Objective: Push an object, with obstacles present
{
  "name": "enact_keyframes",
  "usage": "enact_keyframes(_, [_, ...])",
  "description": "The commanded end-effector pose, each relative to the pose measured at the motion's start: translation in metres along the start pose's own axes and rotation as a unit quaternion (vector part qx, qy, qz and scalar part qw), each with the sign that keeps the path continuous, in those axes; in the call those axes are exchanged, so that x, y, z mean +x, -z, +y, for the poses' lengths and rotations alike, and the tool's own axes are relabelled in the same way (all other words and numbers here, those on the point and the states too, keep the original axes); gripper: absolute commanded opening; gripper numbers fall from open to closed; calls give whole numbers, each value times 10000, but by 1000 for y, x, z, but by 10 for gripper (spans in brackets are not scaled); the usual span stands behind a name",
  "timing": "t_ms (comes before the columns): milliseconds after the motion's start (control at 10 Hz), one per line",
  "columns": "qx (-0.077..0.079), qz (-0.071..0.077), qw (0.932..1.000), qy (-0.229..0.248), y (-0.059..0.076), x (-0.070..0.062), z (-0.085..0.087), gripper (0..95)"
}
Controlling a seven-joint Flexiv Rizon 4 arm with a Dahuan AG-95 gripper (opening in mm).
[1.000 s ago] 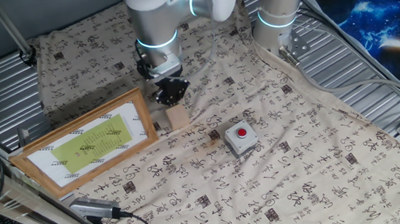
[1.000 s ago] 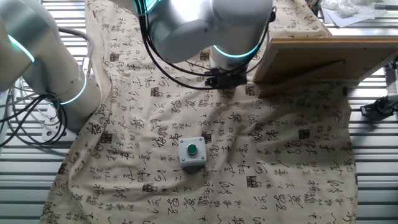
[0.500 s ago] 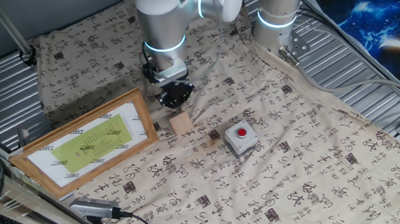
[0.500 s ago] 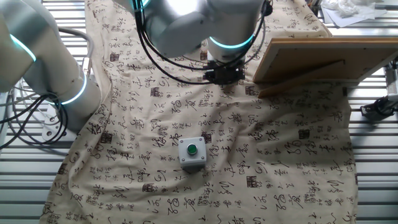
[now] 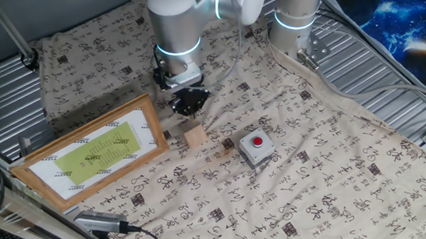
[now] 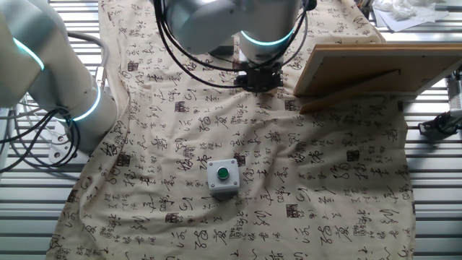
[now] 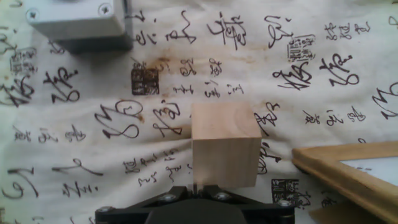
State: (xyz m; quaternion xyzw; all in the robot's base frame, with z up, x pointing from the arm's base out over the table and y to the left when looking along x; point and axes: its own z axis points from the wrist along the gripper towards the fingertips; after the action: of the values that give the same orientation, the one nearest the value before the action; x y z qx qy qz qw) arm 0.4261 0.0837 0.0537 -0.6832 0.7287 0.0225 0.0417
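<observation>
Even, fairly bright light is falling from overhead across both fixed views, leaving only soft, short shadows. Highlights are gleaming on the arm's glossy white shell. The hand view is looking warmer and a little dimmer, sharp at the wooden block, which is casting a faint shadow, while the dark hand at the bottom edge is softening.

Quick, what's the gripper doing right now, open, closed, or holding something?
Gripper: jaws shut, holding nothing; tip right behind the wooden block.
</observation>
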Motion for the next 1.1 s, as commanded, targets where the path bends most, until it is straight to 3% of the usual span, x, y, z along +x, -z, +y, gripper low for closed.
enact_keyframes(100, [-43, 98, 9999, -18, -1, -7, 2, 0])
enact_keyframes(200, [-43, 49, 10000, -27, -1, -7, 2, 0])
enact_keyframes(700, [9, 124, 9999, 50, -4, -4, 2, 0])
enact_keyframes(1000, [83, 104, 9999, -45, -15, -11, 4, 0])
enact_keyframes(1100, [133, 120, 9998, -71, -20, -21, 6, 0])
